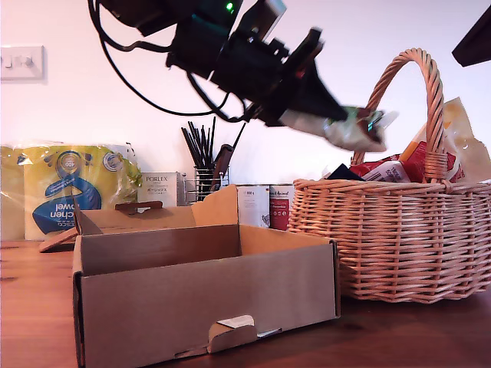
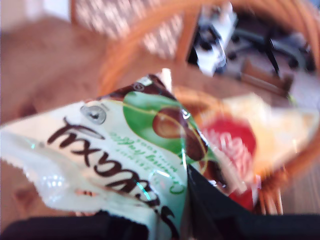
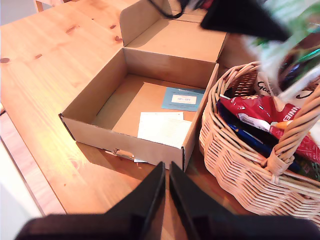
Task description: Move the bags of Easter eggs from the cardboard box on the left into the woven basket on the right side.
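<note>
my first claw [image 1: 337,123]: clamped on white Galaxy bag [image 1: 354,129], above basket [image 1: 383,230] at exterior view's right | my second claw [image 3: 166,192]: narrow, nearly closed, holding nothing, above desk [image 3: 45,80] | box [image 1: 207,299]: only paper slips [image 3: 164,128]

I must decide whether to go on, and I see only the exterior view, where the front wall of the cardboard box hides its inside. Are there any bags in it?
Observer: No bags. The second wrist view shows only a white paper sheet and a blue card on the floor of the cardboard box.
Operator: Which bag does the arm carry?
Observer: My first gripper holds a white-and-green bag with dark "Galaxy" script.
Operator: And the other gripper?
Observer: My second gripper is shut, holding nothing.
</note>
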Motion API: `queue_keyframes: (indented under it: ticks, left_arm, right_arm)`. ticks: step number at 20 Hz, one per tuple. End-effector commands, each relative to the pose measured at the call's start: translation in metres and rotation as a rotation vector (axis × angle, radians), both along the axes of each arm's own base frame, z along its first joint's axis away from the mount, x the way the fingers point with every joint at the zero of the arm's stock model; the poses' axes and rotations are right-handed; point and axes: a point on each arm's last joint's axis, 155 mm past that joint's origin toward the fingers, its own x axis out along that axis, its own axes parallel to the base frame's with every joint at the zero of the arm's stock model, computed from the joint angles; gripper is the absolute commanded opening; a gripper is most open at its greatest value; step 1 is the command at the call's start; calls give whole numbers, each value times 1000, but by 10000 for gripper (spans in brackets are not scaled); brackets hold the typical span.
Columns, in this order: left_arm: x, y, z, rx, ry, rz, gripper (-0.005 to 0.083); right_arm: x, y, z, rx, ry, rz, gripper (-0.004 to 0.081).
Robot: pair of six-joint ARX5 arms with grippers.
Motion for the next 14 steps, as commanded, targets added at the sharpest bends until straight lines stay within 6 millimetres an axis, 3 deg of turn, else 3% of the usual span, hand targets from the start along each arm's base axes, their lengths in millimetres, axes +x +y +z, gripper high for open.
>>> queue_keyframes:
  ticks: [1,8,14]
  left_arm:
    - [-5,-9,-30,26,52,-13,-17]
    - [-29,-39,-53,38,57,-70,-17]
    - [-38,-44,-65,63,101,-73,17]
  right_arm:
    - [0,2,5,12,-10,4,-13]
    - [0,2,5,12,-10,4,-13]
    - [1,2,7,16,-17,4,-13]
